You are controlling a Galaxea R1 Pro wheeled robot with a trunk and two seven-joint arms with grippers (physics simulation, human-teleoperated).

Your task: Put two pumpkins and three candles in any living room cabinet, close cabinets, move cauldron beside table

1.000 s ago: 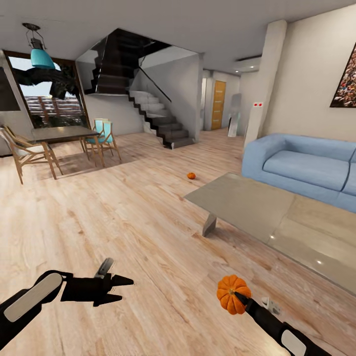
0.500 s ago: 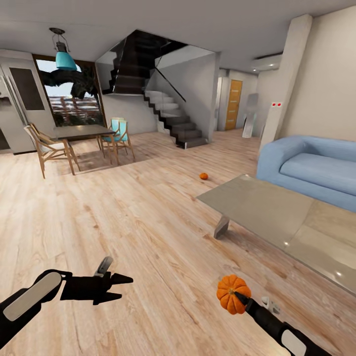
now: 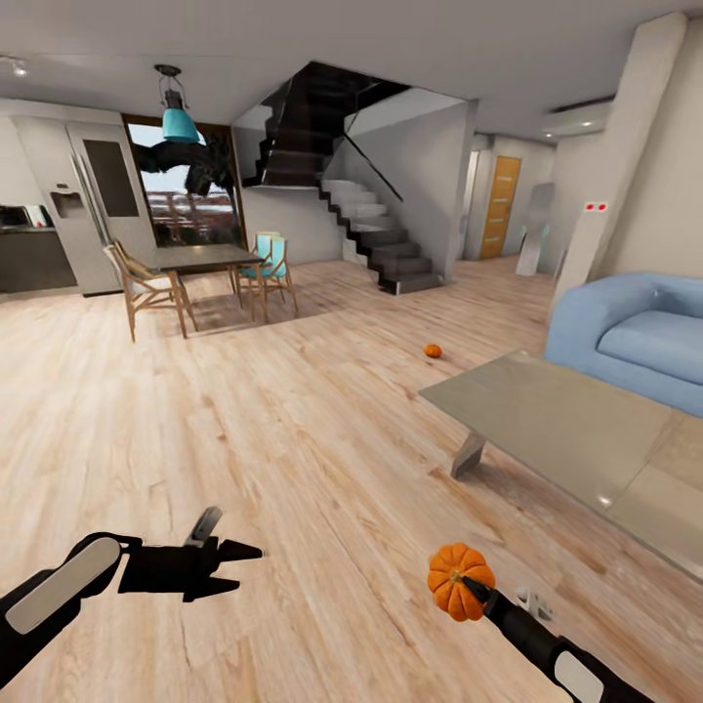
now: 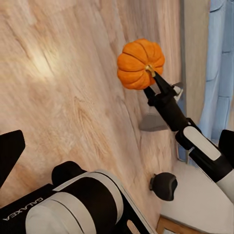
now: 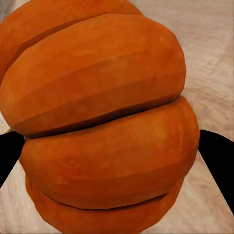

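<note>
- Pumpkin [image 3: 459,580]: lower right of centre in the head frame, clamped in the right gripper [image 3: 471,589] and carried above the floor [image 3: 293,439]. In the right wrist frame the pumpkin [image 5: 105,122] sits between the two dark fingers [image 5: 217,161]; in the left wrist frame it [image 4: 140,64] stands upper right at the tip of the right gripper [image 4: 152,74].
- Second pumpkin [image 3: 433,351]: small, on the floor right of centre, beyond the table's far corner and apart from it.
- Table [image 3: 557,420]: glossy grey-olive top, right side of the head frame, mid-height.
- Left gripper [image 3: 242,569]: lower left of the head frame, fingers wide open, nothing between them.
- Sofa [image 3: 635,342]: light blue, right edge, behind the table.
- Dining table [image 3: 200,259] with wooden chairs [image 3: 146,288]: upper left of centre, under a teal lamp [image 3: 179,122].
- Stairs [image 3: 381,234]: upper centre.
- Fridge [image 3: 93,205]: grey, upper left.
- Orange door [image 3: 500,207]: upper right.
</note>
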